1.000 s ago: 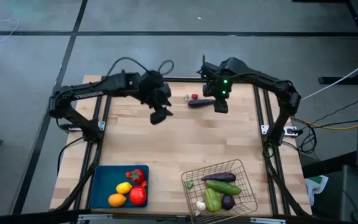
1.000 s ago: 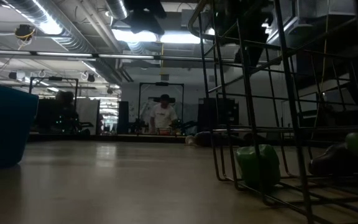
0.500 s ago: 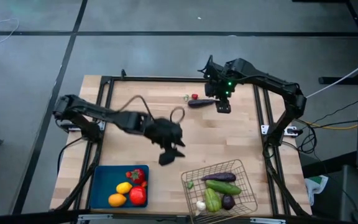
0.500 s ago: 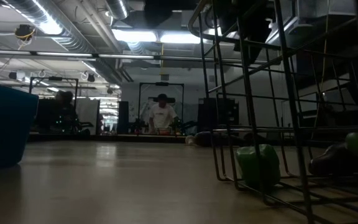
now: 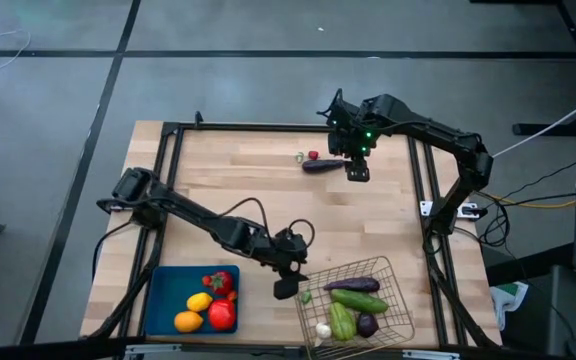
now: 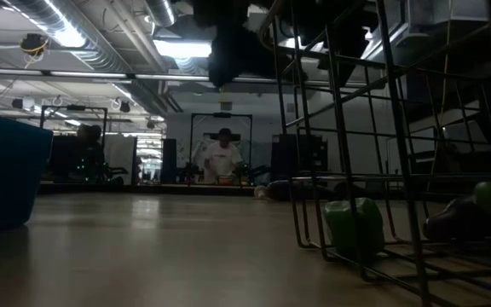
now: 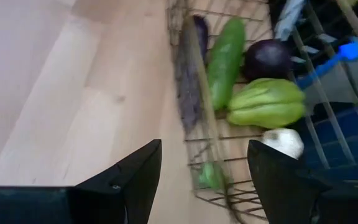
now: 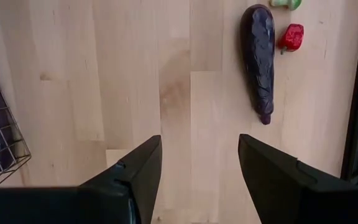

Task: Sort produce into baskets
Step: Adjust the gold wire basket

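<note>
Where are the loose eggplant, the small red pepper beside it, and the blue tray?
loose eggplant (image 8: 258,59): right wrist view, middle of its purple body.
small red pepper (image 8: 291,37): right wrist view, centre of the red flesh.
blue tray (image 5: 164,300): high view, bare floor at its left side.

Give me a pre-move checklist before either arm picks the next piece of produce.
1. Left gripper empty, fingers apart: ok.
2. Right gripper empty, fingers apart: ok.
3. Unsorted produce located: long purple eggplant, small red piece and small green piece lie on the wooden table beside the right gripper: ok.
4. Bare metal wire-mesh basket has room beside its cucumber: ok.
5. Solid blue plastic tray has room: ok.
6. Left gripper clear of the basket's near wire edge: cannot tell, it hangs very close.
</note>
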